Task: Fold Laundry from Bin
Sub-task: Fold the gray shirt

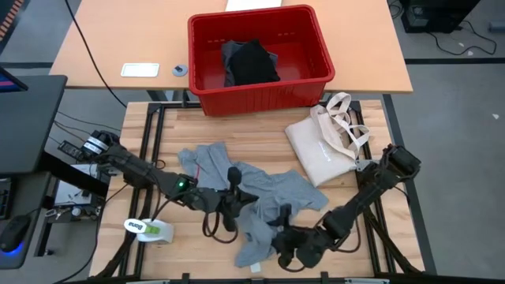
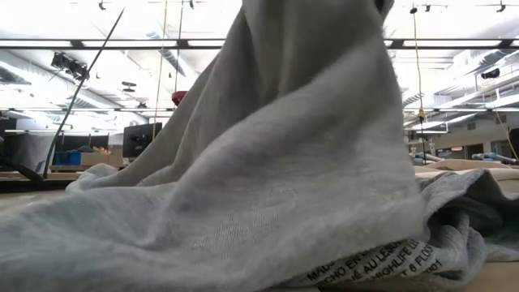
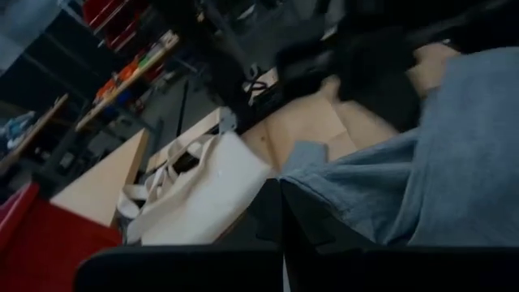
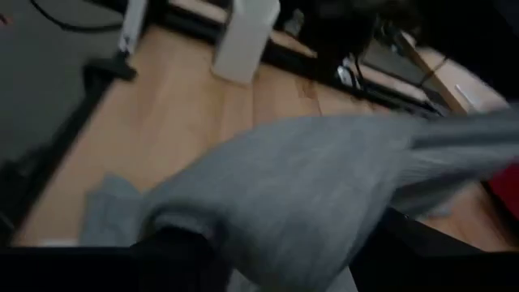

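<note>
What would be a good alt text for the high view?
A crumpled light grey T-shirt is held partly lifted off the wooden table, both tools at it: left, right. Behind stand a red bin holding a black garment and a cream tote bag.

My left arm reaches in from the left edge of the counter, stretched high and nearly straight toward the middle, elbow barely bent. Its gripper, my left jaws [image 1: 233, 183], sits near the centre of the counter, turned up at the wrist, fingers pressed fully together. My right arm comes from the right edge, folded at the elbow and angling down toward the near edge of the counter. Its wrist is bent inward, and my right jaws [image 1: 286, 237] hover well above the counter toward the near edge, just right of the left jaws. How wide those fingers stand, I cannot tell.
</note>
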Robot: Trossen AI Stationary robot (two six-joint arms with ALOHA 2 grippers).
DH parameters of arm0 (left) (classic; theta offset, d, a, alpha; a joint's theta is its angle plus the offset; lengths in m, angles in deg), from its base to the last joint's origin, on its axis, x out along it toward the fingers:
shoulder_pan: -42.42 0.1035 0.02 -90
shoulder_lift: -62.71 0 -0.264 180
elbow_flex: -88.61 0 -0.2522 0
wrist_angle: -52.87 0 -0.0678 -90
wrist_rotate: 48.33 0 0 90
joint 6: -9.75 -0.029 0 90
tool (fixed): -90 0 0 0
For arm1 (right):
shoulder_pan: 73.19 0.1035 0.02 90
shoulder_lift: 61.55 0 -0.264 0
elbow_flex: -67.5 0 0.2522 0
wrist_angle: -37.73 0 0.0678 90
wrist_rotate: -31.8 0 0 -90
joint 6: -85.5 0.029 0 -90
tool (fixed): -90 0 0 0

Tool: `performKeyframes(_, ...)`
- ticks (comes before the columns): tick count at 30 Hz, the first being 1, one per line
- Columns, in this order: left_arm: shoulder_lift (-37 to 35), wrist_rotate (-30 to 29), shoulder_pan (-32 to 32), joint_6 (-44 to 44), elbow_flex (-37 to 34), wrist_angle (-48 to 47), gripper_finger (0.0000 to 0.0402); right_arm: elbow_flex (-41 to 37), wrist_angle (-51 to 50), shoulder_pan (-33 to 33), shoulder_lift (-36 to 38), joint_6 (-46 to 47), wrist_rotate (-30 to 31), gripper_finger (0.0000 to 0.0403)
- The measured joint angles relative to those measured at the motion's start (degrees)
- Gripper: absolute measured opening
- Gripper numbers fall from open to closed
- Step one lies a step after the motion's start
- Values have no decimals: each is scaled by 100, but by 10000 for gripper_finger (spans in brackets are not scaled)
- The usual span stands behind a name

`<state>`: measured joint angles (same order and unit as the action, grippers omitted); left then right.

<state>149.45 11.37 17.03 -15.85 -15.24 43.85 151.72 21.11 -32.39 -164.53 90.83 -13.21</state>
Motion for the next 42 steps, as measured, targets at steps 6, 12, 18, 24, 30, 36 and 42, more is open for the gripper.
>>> performKeyframes(6, 0, -3, 83, 280, 0, -8, 0, -143, -116, 28, 0, 404, 177, 208)
performKeyframes(12, 1, -3, 81, 476, 0, -274, 0, -308, -114, -63, 0, 413, 424, 189)
performKeyframes(18, 4, -3, 83, 528, 0, -317, 0, -308, -313, -172, 0, 379, 283, 20)
performKeyframes(24, 7, 10, 202, 357, 0, -282, 0, -258, -1661, -42, 205, 1520, 279, 16)
performKeyframes(30, 11, 686, 922, 2, 0, -151, 0, 292, -3891, 196, 598, 3118, 57, 13)
performKeyframes(36, 218, 2076, 2030, -153, 9, 859, 0, 601, -5482, 128, 772, 4708, -923, 14)
performKeyframes(42, 788, 3102, 2929, -174, 9, 1650, 0, 614, -6941, -73, 753, 6240, -1538, 14)
